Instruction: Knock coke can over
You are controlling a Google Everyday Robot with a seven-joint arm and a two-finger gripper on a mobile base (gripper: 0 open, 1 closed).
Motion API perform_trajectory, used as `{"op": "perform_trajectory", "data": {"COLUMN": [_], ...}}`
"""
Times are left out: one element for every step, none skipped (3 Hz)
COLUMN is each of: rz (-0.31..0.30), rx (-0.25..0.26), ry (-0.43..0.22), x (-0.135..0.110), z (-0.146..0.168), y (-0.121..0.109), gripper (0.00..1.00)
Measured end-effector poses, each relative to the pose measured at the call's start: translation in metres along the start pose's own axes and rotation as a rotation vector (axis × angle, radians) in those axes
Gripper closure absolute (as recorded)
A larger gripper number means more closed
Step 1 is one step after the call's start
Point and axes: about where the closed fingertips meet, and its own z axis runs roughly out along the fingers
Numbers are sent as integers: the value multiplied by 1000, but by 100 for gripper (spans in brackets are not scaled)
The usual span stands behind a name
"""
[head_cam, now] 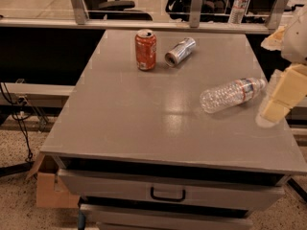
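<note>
The broad, flat-topped grey surface (pixel 144 119) fills most of the camera view. Under its front edge is a wide grey drawer (pixel 110 188) with a dark loop handle (pixel 168 194). A brown cardboard box (pixel 53 188) sits on the speckled floor below the front left corner.

The robot's blocky, cream-coloured hand (pixel 280 99) hangs at the right edge of the surface, about midway back. It is partly cut off by the edge of the view. It is wide open, and it holds nothing that can be seen.

Just to its left a clear, ribbed plastic water bottle (pixel 232 94) with a coloured label band lies on its side. Its cap end points toward the hand and is close beside it. Whether the two touch cannot be told.

Toward the back of the surface a plain silver-grey can (pixel 180 51) lies on its side, with one round end facing front-left.

Just left of it, and apart from it, is the small red-orange aluminium coke can (pixel 146 49), with white lettering and a silver top. It stands upright at the back centre of the surface, well apart from the hand.
</note>
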Motion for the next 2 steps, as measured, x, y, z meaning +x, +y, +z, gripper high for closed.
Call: {"op": "perform_trajectory", "data": {"rz": [170, 301], "rx": [-7, -8], "ry": [-216, -444], "x": [-14, -50], "z": [22, 38], "y": [-22, -44], "gripper": [0, 0]}}
